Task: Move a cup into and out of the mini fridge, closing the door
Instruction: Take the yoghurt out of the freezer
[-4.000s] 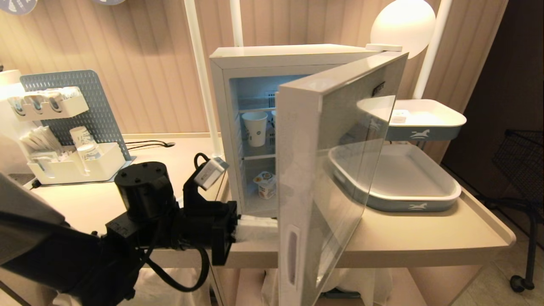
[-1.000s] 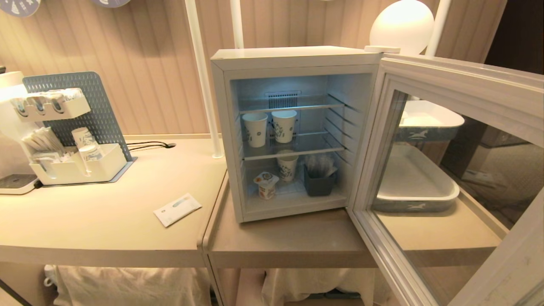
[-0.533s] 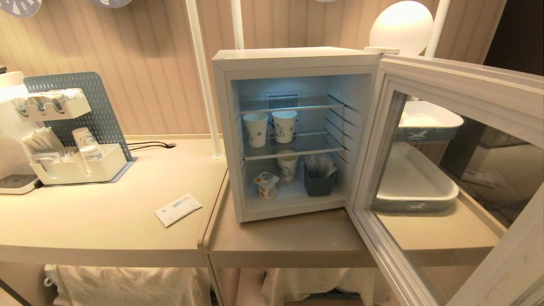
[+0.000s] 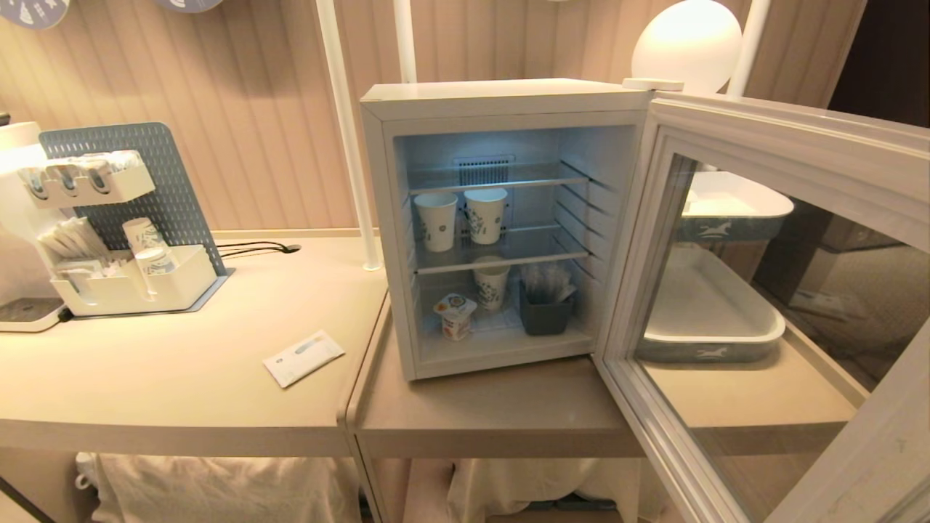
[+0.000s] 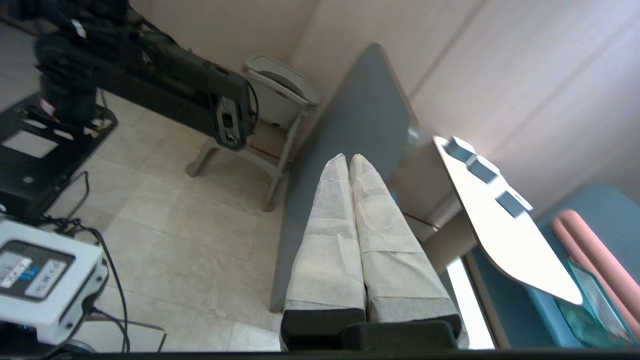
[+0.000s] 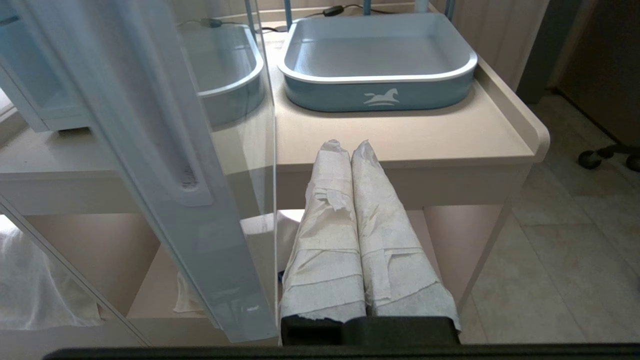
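A: Beige laminate tabletops fill the head view, and on the right one stands the boxy white mini fridge with its pale-framed glass door swung wide toward the camera. Neither arm shows there.

B: What does the right wrist view add?

A: The door's outer side: its free edge and recessed handle, standing just beside the right gripper. That gripper's two paper-wrapped fingers are pressed together on nothing, low in front of the table edge. Beyond them sits a shallow grey-blue plastic tray with a white horse mark, which the head view shows only through the glass.

B: And the left wrist view?

A: No fridge at all. The left gripper points out over a tiled floor, its wrapped fingers also closed flat together and empty, with a tilted grey-blue panel behind them.

B: Where is the pot?

A: Only the head view tells. The small white yogurt-style cup with the yellow-marked foil lid stands upright on the fridge floor, front left. Behind and to its right is a blue-patterned paper cup, then a dark grey bin. Two more tall paper cups stand on the wire shelf above.

B: Anything smaller?

A: A flat white sachet lies on the left table.
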